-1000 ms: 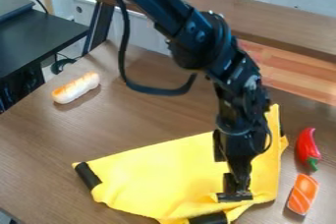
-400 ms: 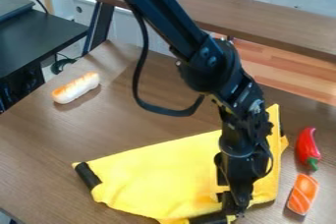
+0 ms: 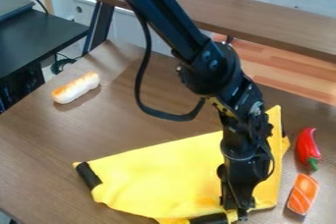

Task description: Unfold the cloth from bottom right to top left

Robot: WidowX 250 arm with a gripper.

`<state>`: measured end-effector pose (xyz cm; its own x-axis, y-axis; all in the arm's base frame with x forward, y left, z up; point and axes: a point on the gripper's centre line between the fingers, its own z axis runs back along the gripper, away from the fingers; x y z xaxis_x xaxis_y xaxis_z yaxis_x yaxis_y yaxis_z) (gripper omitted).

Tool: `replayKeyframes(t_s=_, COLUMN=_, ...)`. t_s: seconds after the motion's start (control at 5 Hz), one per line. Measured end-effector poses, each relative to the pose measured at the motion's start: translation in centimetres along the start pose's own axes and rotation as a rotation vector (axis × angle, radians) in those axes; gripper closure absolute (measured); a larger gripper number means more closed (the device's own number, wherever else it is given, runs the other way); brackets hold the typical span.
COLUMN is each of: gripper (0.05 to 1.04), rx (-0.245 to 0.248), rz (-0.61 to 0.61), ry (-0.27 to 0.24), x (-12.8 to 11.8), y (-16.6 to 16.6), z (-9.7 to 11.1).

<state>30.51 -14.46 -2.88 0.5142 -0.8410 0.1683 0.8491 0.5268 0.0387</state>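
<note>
1. Nearest is the bottom edge of the yellow cloth (image 3: 157,174), with a black patch (image 3: 209,219) by its lower right part. The cloth lies on the counter (image 3: 148,120), and it looks folded to me.
2. My tool (image 3: 238,208) is down at that lower right part, next to the black patch. I can't tell if it is wide or narrow, or if it has any cloth in it.
3. I think I am just at the start. I am at the right spot, but the big job is left: the loose layer has to go up and over to the top left, then lie flat.
4. Another black patch (image 3: 89,176) is at the cloth's left corner. My arm (image 3: 242,144) hides some of the cloth's right side, so the folds there are hard to see.
5. Just right of the cloth is an orange fish toy (image 3: 303,193), then a red pepper (image 3: 307,147). I could bump them if I swing right.
6. Farther off, up and left, is a bread roll (image 3: 76,88). It is well apart, but a big flip might reach it.
</note>
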Motion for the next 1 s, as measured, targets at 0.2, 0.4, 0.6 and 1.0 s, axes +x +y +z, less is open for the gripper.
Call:
replayKeyframes(t_s=0.2, gripper=1.006, rx=-0.026, rz=-0.021, ry=-0.016, x=-0.4, y=-0.4, z=0.0)
replayKeyframes(t_s=0.4, gripper=1.033, rx=-0.05, rz=-0.008, ry=-0.045, x=-1.1, y=1.0, z=1.5)
replayKeyframes(t_s=0.6, gripper=1.033, rx=-0.083, rz=0.034, ry=-0.066, x=-1.9, y=2.8, z=2.4)
replayKeyframes(t_s=1.0, gripper=1.033, rx=-0.062, rz=0.174, ry=-0.107, x=-2.8, y=8.7, z=5.0)
